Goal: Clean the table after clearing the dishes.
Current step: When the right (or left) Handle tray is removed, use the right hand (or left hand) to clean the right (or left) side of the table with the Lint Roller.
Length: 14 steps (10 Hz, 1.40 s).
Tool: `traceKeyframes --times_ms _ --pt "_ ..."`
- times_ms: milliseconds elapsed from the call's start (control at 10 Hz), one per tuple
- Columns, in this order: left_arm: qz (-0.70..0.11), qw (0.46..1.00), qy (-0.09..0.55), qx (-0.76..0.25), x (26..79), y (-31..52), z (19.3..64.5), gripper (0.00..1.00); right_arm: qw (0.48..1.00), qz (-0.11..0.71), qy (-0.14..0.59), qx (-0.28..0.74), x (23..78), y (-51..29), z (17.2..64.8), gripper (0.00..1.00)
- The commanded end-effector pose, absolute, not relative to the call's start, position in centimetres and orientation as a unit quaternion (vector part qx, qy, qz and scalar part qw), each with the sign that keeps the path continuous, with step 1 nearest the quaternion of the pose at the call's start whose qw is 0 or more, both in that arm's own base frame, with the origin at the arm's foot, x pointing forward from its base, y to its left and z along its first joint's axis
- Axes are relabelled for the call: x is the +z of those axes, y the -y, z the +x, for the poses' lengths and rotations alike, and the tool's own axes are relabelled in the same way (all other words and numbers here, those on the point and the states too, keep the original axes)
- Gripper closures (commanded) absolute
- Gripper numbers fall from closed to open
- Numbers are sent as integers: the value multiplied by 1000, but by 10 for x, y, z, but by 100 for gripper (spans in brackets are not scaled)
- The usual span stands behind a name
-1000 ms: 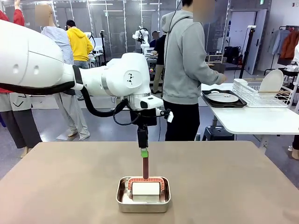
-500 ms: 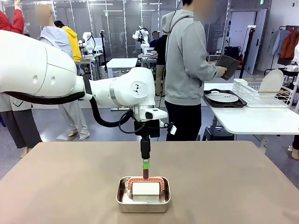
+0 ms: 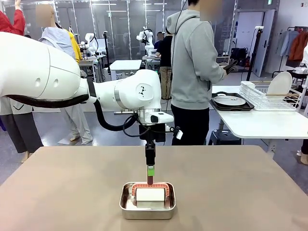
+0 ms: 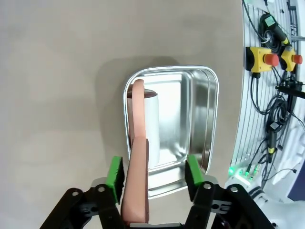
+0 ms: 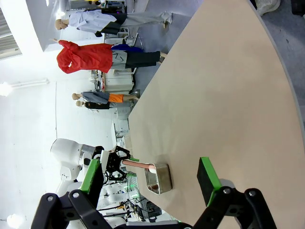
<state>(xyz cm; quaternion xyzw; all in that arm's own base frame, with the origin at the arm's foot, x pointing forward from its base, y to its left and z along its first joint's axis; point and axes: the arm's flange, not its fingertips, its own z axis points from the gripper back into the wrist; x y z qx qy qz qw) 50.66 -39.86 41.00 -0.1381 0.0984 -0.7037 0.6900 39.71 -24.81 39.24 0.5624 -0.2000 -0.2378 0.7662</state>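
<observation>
Near the front edge of the tabletop (image 3: 240, 192) sits a steel pan (image 3: 147, 211) holding a tool whose reddish handle (image 4: 137, 191) stands upright. The left end effector (image 3: 150, 171) straddles that handle, released, with a gap at one pad. The right end effector (image 5: 150, 176) gapes empty. Beyond, a person (image 3: 190, 62) stands by a white table (image 3: 264, 122), where a plate (image 3: 230, 100) lies on a dark tray (image 3: 214, 103).
</observation>
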Motion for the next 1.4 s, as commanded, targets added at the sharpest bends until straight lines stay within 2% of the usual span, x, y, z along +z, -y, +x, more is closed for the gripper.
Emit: traceKeyframes --times_ms 0,100,200,300,500,600,700,800,1000,1100,1300 --pt "-128 687 -114 -707 414 399 508 100 768 563 195 -236 396 247 394 0" --pt "-128 689 -115 -704 415 399 508 100 768 563 195 -236 396 247 394 0" --pt "-126 691 -117 -702 415 398 509 95 768 563 195 -236 396 247 394 0" --pt "-126 691 -118 -701 416 397 508 100 768 563 195 -236 396 247 394 0" --pt "-131 696 -110 -698 423 396 506 100 768 563 195 -236 396 247 394 0" --pt "-131 706 -109 -687 434 393 502 100 768 563 195 -236 396 247 394 0" --pt "-131 749 -105 -641 459 385 491 100 768 563 195 -236 396 247 394 0" --pt "-143 760 -71 -630 493 370 476 100 768 563 195 -236 396 247 394 0" --pt "-157 839 -13 -521 542 310 456 100 768 563 195 -236 396 247 394 0" --pt "-187 863 33 -469 550 276 452 100 768 563 195 -236 396 247 394 0" --pt "-240 921 90 -294 535 193 452 100 768 563 195 -236 396 247 394 0"
